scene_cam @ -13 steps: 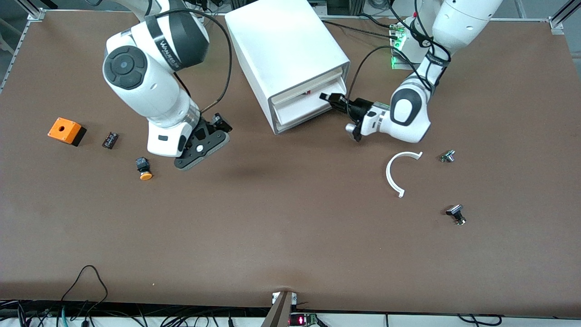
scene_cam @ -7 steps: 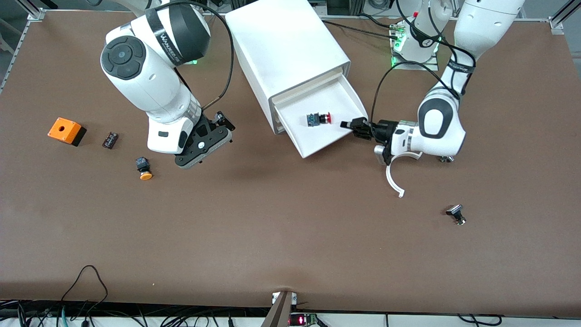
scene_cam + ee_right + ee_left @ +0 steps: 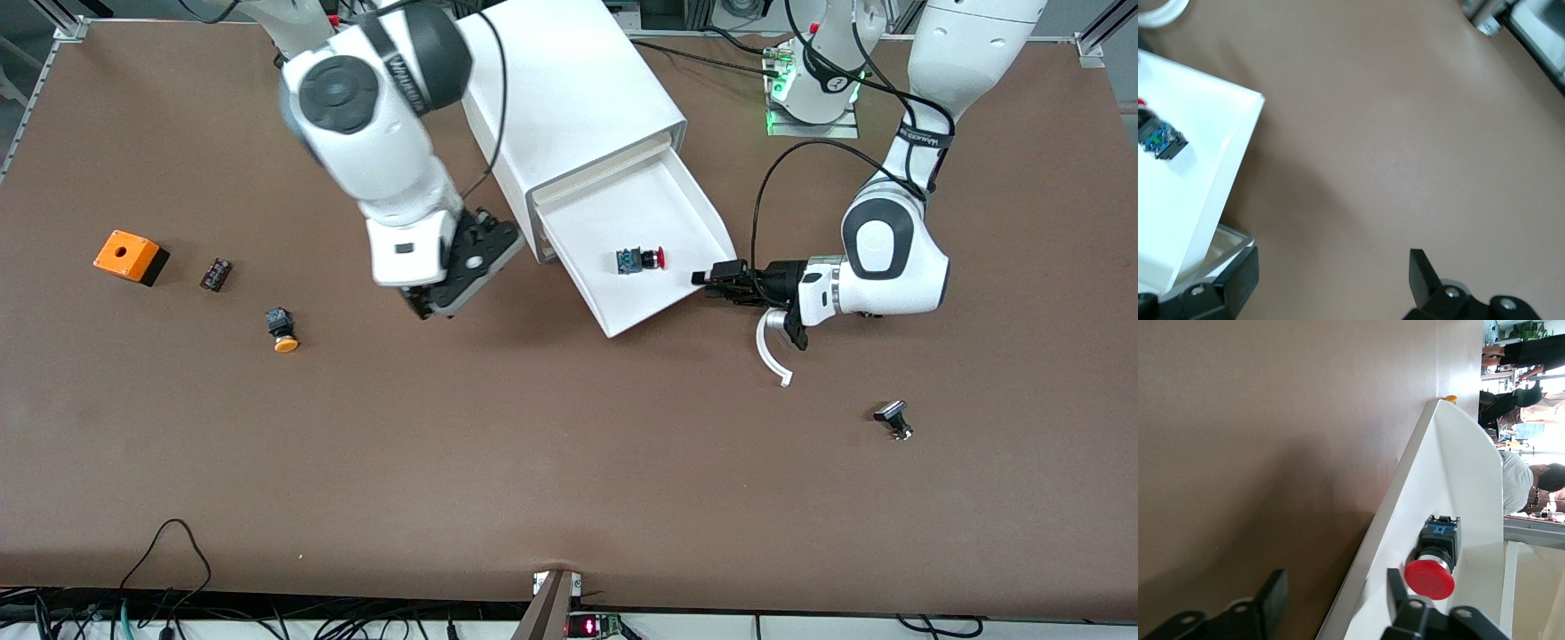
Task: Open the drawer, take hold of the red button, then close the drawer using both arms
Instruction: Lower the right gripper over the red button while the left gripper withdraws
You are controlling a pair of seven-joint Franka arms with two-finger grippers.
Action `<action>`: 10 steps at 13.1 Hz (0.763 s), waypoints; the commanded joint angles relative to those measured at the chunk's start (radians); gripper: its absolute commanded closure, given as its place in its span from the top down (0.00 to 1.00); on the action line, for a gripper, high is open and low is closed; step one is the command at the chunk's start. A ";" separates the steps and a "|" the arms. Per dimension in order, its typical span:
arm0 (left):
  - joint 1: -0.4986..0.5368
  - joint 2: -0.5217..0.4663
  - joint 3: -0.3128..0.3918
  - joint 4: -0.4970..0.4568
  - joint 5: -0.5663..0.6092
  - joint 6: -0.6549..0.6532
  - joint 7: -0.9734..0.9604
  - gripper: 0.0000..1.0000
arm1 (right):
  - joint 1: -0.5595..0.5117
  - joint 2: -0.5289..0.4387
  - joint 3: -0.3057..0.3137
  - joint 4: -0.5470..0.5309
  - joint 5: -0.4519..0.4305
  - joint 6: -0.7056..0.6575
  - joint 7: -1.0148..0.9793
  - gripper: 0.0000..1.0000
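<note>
The drawer (image 3: 662, 191) stands pulled far out of the white cabinet (image 3: 569, 89). The red-capped button (image 3: 642, 260) lies on its side inside it. My left gripper (image 3: 704, 277) is open at the drawer's outer corner toward the left arm's end. In the left wrist view its jaws (image 3: 1335, 587) straddle the drawer's wall (image 3: 1405, 487), one finger inside next to the button (image 3: 1431, 570), one outside. My right gripper (image 3: 436, 302) is open and empty over the table beside the cabinet. The right wrist view (image 3: 1333, 267) shows the drawer (image 3: 1211, 113) and button (image 3: 1161, 141).
An orange box with a hole (image 3: 131, 256), a small black part (image 3: 216, 273) and an orange-yellow-capped button (image 3: 283, 331) lie toward the right arm's end. A white curved piece (image 3: 772, 354) lies under the left gripper. A black part (image 3: 893, 418) lies nearer the camera.
The left gripper has drawn the drawer out, baring the button. The right arm has swung from near the orange-yellow-capped button toward the cabinet and drawer.
</note>
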 commanded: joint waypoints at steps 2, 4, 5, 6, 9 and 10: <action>0.011 -0.055 0.000 0.049 0.073 0.111 -0.013 1.00 | 0.046 0.049 0.062 0.070 -0.095 -0.011 -0.067 1.00; 0.037 -0.085 0.000 0.122 0.289 0.116 -0.013 1.00 | 0.056 0.060 0.076 0.077 -0.092 -0.006 -0.131 1.00; 0.050 -0.109 0.003 0.147 0.383 0.116 -0.015 1.00 | 0.056 0.077 0.099 0.084 -0.083 0.004 -0.213 1.00; 0.067 -0.129 0.006 0.190 0.466 0.116 -0.015 1.00 | 0.056 0.098 0.127 0.119 -0.077 -0.009 -0.252 1.00; 0.076 -0.178 0.017 0.278 0.681 0.116 -0.022 1.00 | 0.087 0.121 0.171 0.146 -0.074 -0.028 -0.304 1.00; 0.079 -0.212 0.023 0.278 0.724 0.108 -0.024 1.00 | 0.104 0.132 0.172 0.146 -0.054 -0.034 -0.347 1.00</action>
